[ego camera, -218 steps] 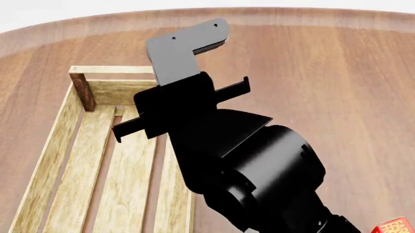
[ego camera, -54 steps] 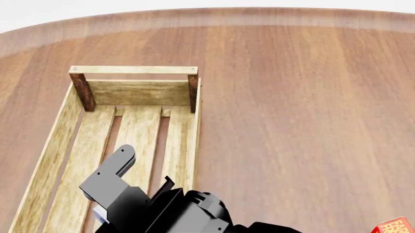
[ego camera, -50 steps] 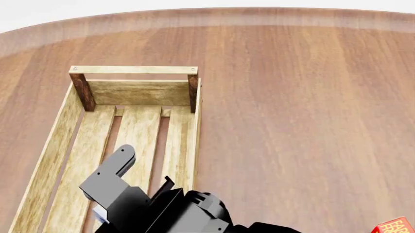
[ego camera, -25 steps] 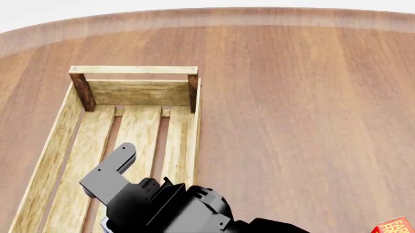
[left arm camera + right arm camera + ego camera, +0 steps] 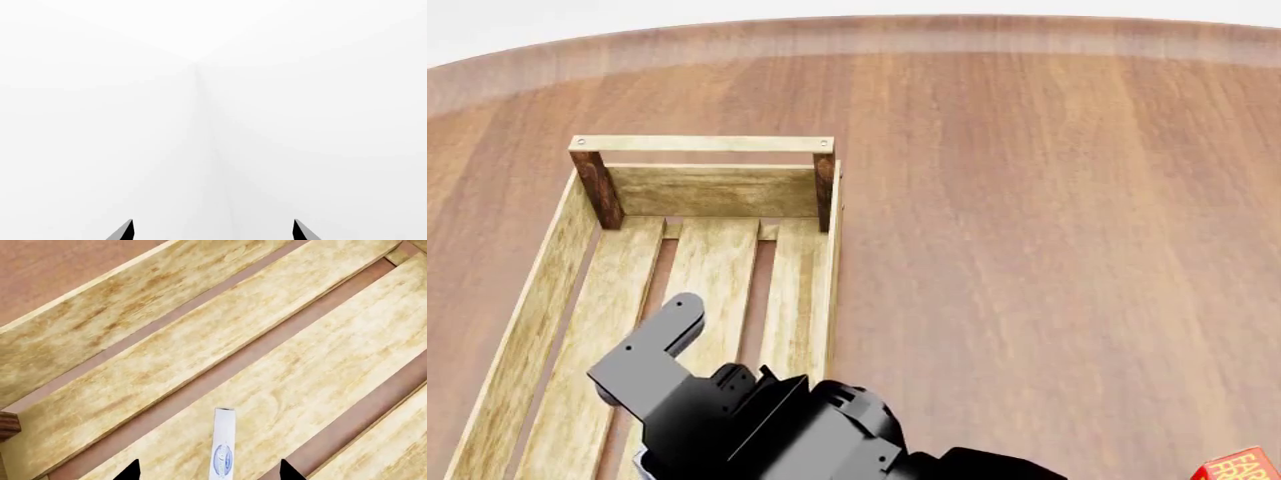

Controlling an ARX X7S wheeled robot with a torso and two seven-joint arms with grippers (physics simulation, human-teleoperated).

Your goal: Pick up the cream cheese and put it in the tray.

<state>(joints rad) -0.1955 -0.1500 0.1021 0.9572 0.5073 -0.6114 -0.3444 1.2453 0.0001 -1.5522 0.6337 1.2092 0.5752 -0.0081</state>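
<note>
While the right gripper (image 5: 208, 474) stands released, the cream cheese (image 5: 223, 442) lies on the tray (image 5: 133, 360) floor.

Glossy black rounded right arm (image 5: 827, 445), flat grey bracket (image 5: 647, 355), pointed black tool tips.

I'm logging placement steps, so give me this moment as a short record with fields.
cream cheese: seen edge-on between the right gripper's jaws, over a tray slat
tray: on the wooden table, slats bare at the far end
right gripper: open, inside the tray area
left gripper: open, facing blank white
release: cannot tell if the box rests on the slat
</note>
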